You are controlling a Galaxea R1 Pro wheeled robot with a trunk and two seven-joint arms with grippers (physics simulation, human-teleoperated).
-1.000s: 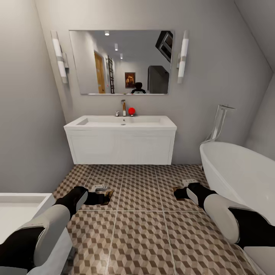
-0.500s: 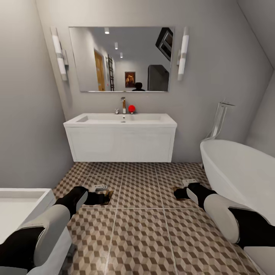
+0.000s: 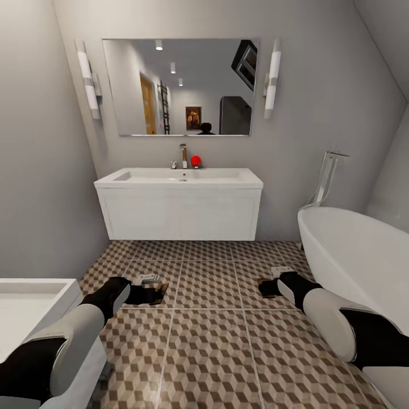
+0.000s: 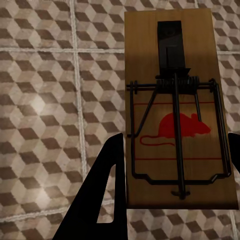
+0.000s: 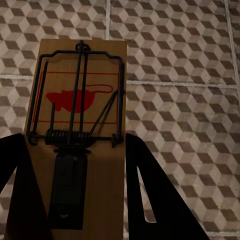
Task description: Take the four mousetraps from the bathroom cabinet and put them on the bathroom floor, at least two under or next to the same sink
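Two mousetraps ride in the robot's grippers above the bathroom floor [image 3: 210, 341]: the left gripper [image 4: 170, 200] is clamped on the left-hand mousetrap [image 4: 176, 110], its dark fingers pressed against both long edges of the board, and the right gripper [image 5: 75, 200] grips the right-hand mousetrap [image 5: 80, 125] the same way. Both arms reach forward over the cube-patterned tiles, facing the sink [image 3: 179, 182] on its white vanity, with the bathtub [image 3: 352, 250] at the right and a mirror [image 3: 180, 88] above. The traps hang well short of the vanity, so a release here would likely leave them on the right floor but not next to the sink; dropped from this height, a board could also bounce or flip. The wrist views give what the head view cannot: the sprung wire, the red mouse print and the finger contact. The head view alone shows the gap to the sink, where each trap is just a small brown shape at a gripper's tip.
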